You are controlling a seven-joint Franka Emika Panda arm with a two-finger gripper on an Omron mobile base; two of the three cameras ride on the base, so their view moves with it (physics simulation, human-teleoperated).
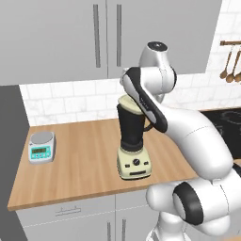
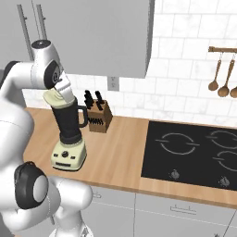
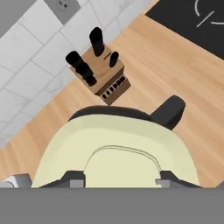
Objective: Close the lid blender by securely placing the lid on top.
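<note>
Gripping the lid (image 3: 114, 151) — gripper (image 3: 117, 179) fingers closed on its raised centre, held tilted at the blender (image 1: 132, 143) jar's mouth, mid-counter. Risk: released askew, the lid seats crooked — or slides off the rim.

The counter (image 1: 84, 155) looks like warm, matt wood with a fine grain, and the knife block (image 2: 100, 119) is a darker wood. The blender (image 1: 133, 146) has a dark, glossy, seemingly plastic jar on a smooth cream base; the lid (image 3: 116, 153) is matt cream, probably plastic.
</note>
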